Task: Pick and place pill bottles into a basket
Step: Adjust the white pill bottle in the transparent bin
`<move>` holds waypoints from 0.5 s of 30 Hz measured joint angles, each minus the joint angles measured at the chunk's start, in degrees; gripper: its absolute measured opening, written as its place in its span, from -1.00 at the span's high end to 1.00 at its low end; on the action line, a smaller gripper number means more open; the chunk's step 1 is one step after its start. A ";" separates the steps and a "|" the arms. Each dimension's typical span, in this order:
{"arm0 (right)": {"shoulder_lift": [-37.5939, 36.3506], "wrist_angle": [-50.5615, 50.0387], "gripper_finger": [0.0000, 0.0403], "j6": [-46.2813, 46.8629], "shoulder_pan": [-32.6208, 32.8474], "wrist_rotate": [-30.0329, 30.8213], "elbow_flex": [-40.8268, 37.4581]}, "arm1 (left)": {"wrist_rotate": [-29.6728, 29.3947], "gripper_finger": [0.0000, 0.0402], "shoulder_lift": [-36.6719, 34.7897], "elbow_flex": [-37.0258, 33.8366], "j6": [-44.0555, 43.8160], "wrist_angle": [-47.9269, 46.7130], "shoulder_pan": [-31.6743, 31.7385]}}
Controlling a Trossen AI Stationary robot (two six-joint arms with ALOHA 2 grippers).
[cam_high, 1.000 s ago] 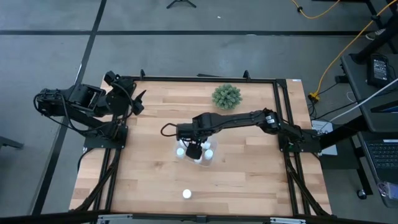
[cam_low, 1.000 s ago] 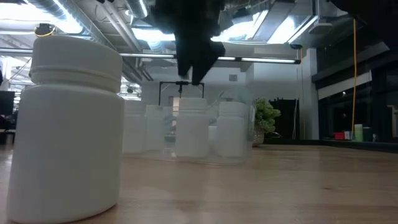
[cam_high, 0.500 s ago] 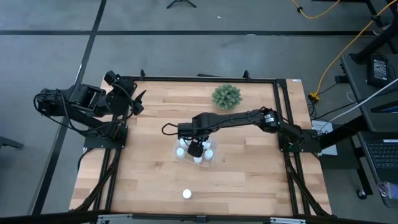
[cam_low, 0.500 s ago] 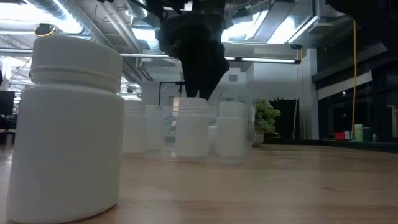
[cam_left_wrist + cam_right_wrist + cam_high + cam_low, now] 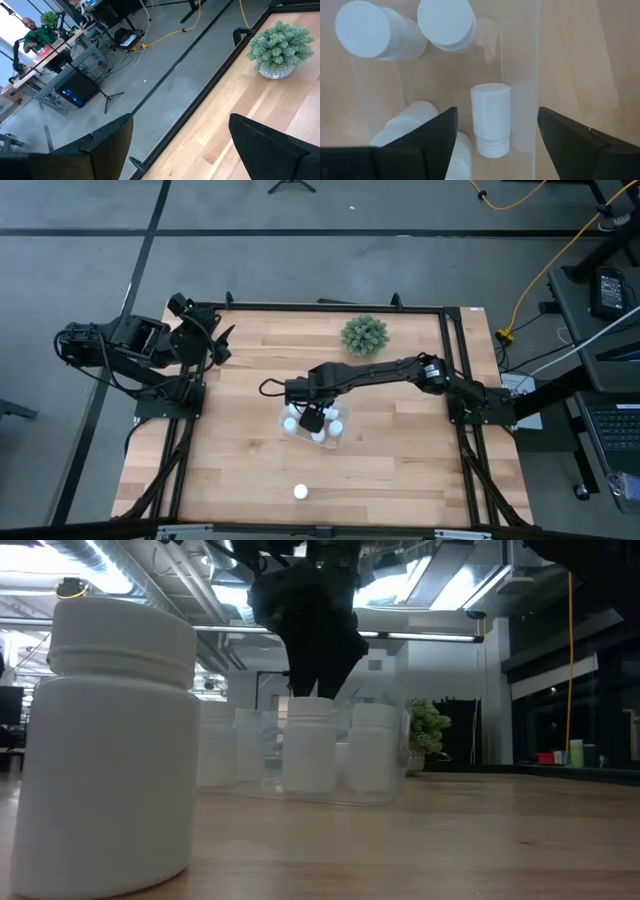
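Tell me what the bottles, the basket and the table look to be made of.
Pill bottles: opaque white plastic by the look, smooth and matte, with smooth caps.
Basket: clear plastic, apparently; the wood shows through its walls, and the edges glint faintly.
Table: light wood planks, with visible grain and seams, seemingly sealed smooth.

The basket [image 5: 316, 427] lies on the table [image 5: 400, 470], mid-table. Several pill bottles [image 5: 291, 423] stand inside the basket. One lone bottle [image 5: 300, 492] stands apart, nearer the front edge than the basket. The plant [image 5: 364, 335] stands behind the basket, toward its right.
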 joint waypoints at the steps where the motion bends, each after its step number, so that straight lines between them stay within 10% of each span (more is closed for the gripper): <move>1: 0.06 -0.02 -0.36 0.08 0.12 0.04 0.00 | 0.00 -0.60 0.00 0.00 0.01 0.00 0.00; 15: 0.06 0.12 -0.36 2.78 1.76 1.72 -0.44 | 0.04 -0.60 0.00 0.00 0.03 1.92 0.00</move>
